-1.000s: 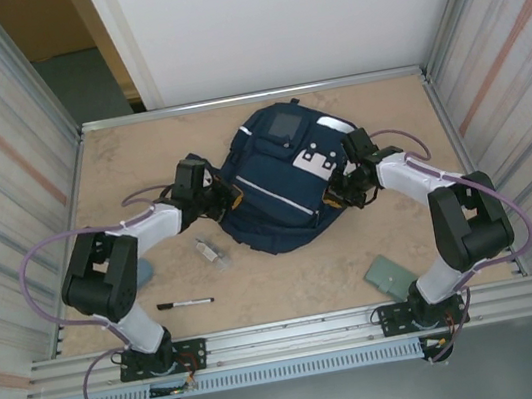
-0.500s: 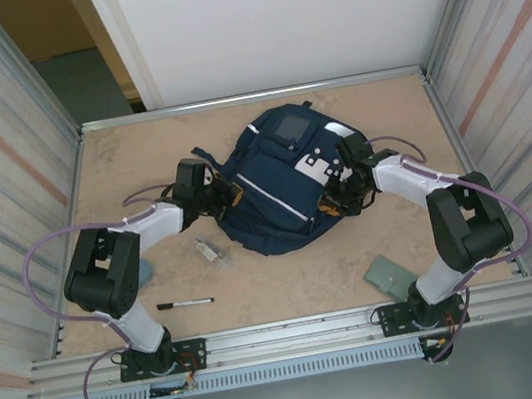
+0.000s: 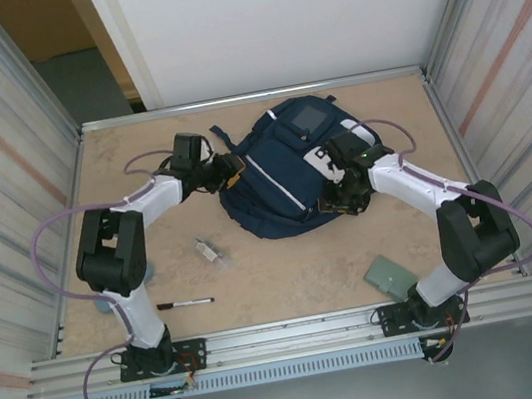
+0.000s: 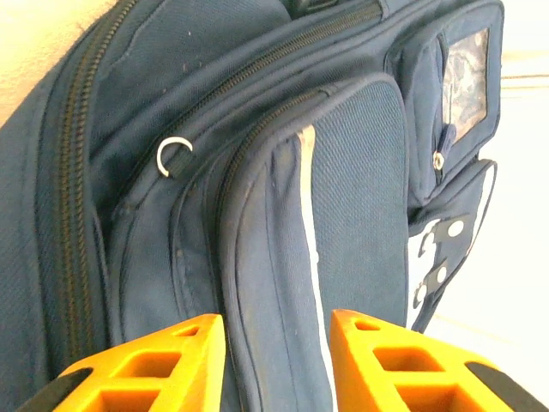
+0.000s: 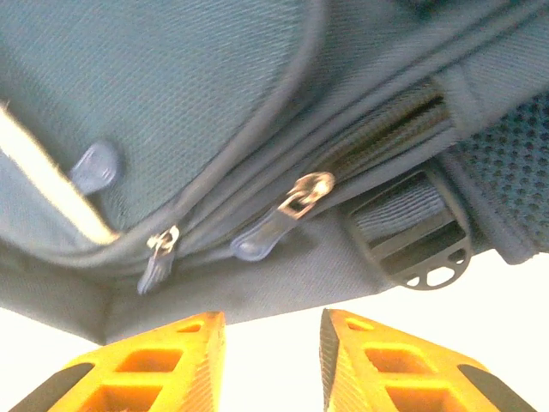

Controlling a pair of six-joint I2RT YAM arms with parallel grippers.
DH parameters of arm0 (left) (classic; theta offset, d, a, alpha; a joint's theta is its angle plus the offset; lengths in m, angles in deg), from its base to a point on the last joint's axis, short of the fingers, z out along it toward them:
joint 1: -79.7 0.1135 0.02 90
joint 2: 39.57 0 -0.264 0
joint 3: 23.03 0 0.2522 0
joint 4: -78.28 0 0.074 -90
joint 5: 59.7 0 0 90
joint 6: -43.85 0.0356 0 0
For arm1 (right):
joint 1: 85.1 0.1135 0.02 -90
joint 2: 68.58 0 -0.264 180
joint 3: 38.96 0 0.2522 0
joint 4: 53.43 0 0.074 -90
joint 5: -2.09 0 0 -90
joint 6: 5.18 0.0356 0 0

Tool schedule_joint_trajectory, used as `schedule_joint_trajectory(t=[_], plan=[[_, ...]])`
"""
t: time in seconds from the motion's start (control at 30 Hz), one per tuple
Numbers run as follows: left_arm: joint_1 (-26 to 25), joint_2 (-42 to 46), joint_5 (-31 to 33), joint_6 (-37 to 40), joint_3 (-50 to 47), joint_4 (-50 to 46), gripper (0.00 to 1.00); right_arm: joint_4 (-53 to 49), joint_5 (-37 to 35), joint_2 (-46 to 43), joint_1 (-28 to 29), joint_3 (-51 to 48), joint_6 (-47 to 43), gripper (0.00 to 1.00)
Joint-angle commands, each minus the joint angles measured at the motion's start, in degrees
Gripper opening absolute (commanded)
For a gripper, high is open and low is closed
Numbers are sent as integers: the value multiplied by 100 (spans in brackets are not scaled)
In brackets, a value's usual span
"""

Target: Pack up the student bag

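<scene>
We list one bag (image 3: 277,172), flat, long axis near-left to far-right, panel (image 3: 308,115) end far; left claw (image 3: 228,174) and right claw (image 3: 333,203) apart.

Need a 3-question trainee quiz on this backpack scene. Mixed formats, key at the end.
1. True or false: the black marker lies on top of the backpack.
2. Multiple choice: what sits between the fingers of the right tool? A) a zipper pull B) a strap buckle C) nothing
3. Short answer: which arm's base is the flat green item nearest?

Key
1. False. The marker lies on the table, apart from the backpack.
2. C. The fingers stand apart just below the backpack's edge.
3. The right arm's.
</scene>
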Motion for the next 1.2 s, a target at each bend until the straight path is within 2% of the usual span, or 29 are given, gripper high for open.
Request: schedule_joint_trajectory(t=[0.0,0.07,0.33,0.67,0.9,1.1,1.17], plan=[[-161,444,-77,647,119,-864,37,-589,-1109,-28,284,368,-1163,34],[-295,458,-190,610,55,-880,38,-559,-1315,97,346,467,-1346,34],[-839,54,-84,591,261,-1031,38,-146,-1229,278,340,499,-1309,35],[-1350,219,1288,218,114,-2010,42,-4,-666,445,214,462,-1291,38],[-1348,-296,699,-54,319,-1329,42,171,-453,654,178,504,-1308,38],[-1354,-615,779,-66,631,-1256,34,257,-508,809,227,417,-1367,39],[-1352,-695,906,-6,733,-1309,25,331,-679,821,327,334,-1264,40]])
